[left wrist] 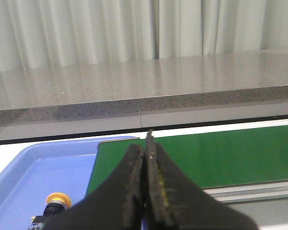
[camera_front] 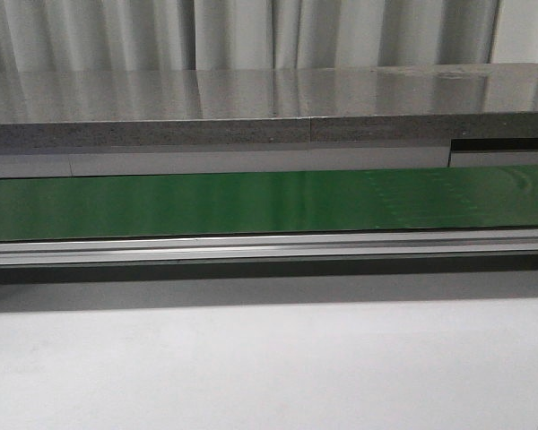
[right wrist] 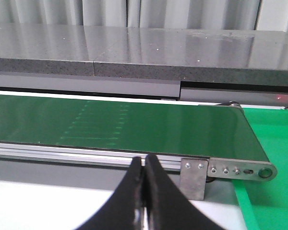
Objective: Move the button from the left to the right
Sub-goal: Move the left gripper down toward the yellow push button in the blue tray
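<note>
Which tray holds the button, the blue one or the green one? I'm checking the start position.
The blue tray, seen by the left wrist, holds the button. The green tray, past the belt's end, shows nothing on it.

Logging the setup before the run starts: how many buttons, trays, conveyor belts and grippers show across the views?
Button: 1
Trays, blue tray and green tray: 2
Conveyor belt: 1
Grippers, left gripper and right gripper: 2
Total: 6

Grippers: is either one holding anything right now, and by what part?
Nothing is held. The left gripper and right gripper are both shut on nothing; the button sits untouched in the blue tray.
</note>
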